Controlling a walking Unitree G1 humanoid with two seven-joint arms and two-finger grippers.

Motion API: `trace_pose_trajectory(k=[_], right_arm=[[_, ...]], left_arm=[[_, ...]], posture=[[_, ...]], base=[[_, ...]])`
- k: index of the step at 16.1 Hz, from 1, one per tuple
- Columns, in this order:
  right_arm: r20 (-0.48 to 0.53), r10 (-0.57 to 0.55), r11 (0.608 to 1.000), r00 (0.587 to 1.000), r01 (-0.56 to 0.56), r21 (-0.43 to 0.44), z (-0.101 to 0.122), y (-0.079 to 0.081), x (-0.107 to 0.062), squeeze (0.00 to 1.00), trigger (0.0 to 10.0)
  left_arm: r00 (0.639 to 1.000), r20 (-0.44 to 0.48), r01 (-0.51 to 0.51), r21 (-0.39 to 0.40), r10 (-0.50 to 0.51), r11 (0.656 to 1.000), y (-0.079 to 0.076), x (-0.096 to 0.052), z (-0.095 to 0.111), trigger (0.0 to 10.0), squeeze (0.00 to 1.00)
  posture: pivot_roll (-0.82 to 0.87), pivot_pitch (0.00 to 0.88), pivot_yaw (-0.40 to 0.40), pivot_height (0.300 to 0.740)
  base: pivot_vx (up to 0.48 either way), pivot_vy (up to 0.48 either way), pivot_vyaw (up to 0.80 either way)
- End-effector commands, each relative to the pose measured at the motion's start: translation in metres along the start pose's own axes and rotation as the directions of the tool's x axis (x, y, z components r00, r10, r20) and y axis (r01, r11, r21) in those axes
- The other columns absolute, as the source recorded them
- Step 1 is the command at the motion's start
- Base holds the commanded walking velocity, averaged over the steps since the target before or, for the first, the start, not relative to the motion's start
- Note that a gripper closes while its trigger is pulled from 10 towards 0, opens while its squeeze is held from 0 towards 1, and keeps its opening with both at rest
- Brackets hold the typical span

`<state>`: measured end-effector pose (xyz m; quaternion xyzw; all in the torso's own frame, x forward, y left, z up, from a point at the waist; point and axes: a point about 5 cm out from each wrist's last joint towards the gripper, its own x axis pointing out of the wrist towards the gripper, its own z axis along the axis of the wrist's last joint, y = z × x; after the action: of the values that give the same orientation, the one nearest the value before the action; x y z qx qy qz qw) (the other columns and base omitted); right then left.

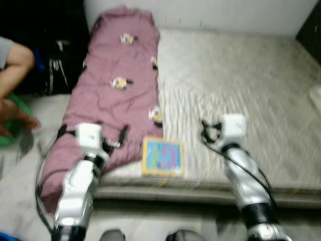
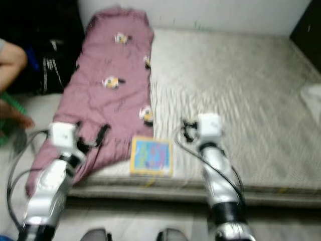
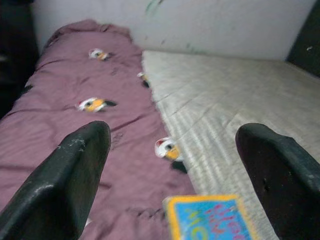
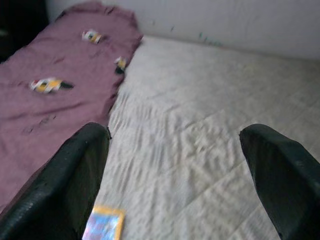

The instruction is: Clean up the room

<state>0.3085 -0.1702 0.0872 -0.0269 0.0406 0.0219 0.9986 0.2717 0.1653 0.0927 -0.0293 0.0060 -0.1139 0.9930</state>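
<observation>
book cut by edge, person cropped

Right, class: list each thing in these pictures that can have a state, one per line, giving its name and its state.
Blanket: spread lengthwise along the mattress's left side, its near end hanging over the edge.
Book: closed, flat at the mattress's near edge.
Mattress: bare and wrinkled.
Left claw: open, above the blanket.
Right claw: open, above the mattress.

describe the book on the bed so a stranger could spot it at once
Start at the bare mattress against the wall. The book lies flat at its near edge, beside the mauve blanket. It is the only yellow-bordered, bright blue thing there.
</observation>
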Motion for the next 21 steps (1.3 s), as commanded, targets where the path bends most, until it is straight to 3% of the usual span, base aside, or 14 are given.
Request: trace_pose_trajectory(k=[1,11,15,21], right_arm=[[0.02,0.031,0.999,0.999,-0.031,0.012,0.0053,0.0109,0.0033,0.0,10.0],[0.007,0.012,1.0,1.0,-0.012,0.023,0.0032,0.0076,0.0051,0.0,10.0],[0.007,0.009,1.0,1.0,-0.009,0.025,0.0029,0.0065,0.0051,0.0,10.0],[0.012,0.01,0.999,1.0,-0.01,0.032,0.0022,0.0054,0.0039,0.0,10.0]], left_arm=[[0.999,-0.002,-0.035,0.021,0.035,0.999,0.0112,-0.0032,0.0017,10.0,0.0],[0.997,-0.016,-0.07,0.022,0.071,0.997,0.0156,-0.0017,-0.0002,10.0,0.0],[0.997,-0.017,-0.068,0.019,0.069,0.997,0.0146,-0.0008,-0.0006,10.0,0.0],[0.995,-0.031,-0.092,0.019,0.093,0.996,0.0164,-0.0035,-0.0046,10.0,0.0]], posture=[[0.01,0.084,-0.07,0.74],[0.01,0.076,-0.071,0.74],[0.01,0.073,-0.07,0.74],[0.01,0.063,-0.065,0.74]], base=[[0.281,0.0,0.0],[0.028,0.0,0.0],[0.0,0.127,-0.63],[0.0,0.041,0.0]])
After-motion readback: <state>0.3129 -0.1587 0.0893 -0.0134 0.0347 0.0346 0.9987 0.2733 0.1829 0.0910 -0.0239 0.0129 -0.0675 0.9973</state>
